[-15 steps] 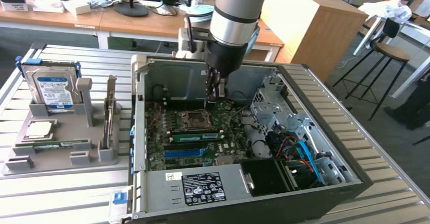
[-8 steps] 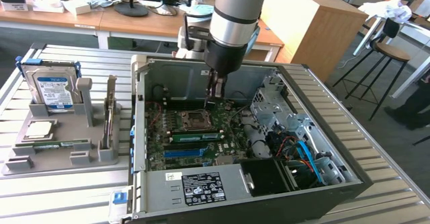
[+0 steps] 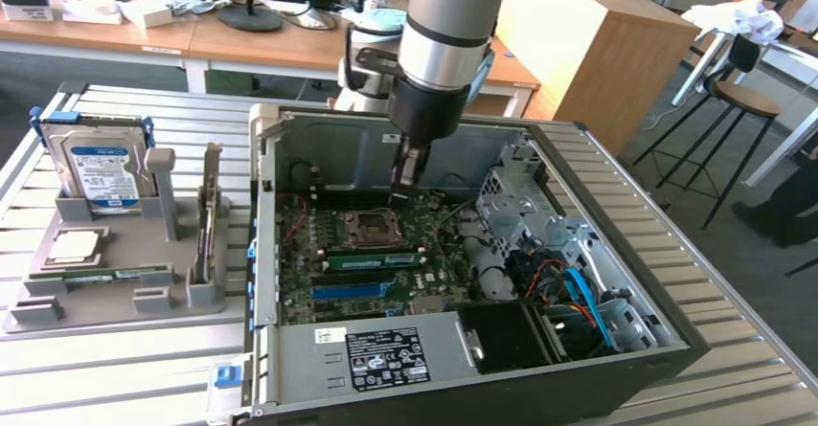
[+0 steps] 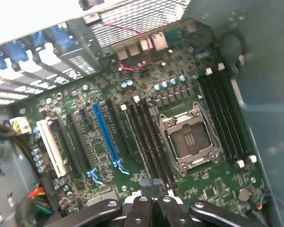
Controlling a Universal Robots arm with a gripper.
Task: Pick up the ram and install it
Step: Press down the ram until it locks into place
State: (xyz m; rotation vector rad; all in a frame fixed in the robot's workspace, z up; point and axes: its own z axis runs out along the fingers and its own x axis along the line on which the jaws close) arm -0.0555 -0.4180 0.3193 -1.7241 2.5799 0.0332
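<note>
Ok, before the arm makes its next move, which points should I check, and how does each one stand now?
1. Jaws of the gripper: shut, with nothing seen between them. Ok.
2. Gripper position: inside the case, low over the motherboard, close to the CPU socket. Ok.
3. Ram: it stands in a slot next to the CPU socket, apart from the gripper. Ok.
4. Ram pressed fully down, clips closed: cannot tell.
5. Blue slot: nothing sits in it. Ok.
</note>
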